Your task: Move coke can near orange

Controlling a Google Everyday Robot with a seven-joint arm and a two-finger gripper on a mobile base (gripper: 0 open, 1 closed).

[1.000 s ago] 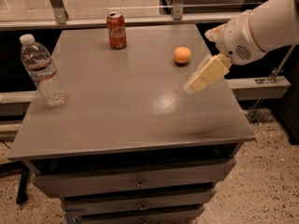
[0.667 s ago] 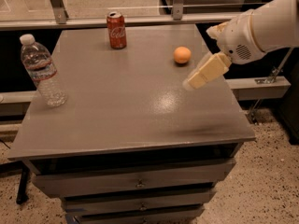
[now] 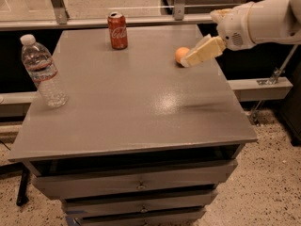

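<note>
- A grey table top sits on a cabinet with drawers over a speckled floor; a metal rail runs behind it.
- The coke can stands upright near the far edge, left of the middle.
- The orange lies near the far right edge, well apart from the can.
- A clear water bottle stands upright near the left edge.
- The white arm reaches in from the right.
- The gripper hangs above the table just beside the orange, partly covering its right side.
- It carries nothing; it is fully open.
</note>
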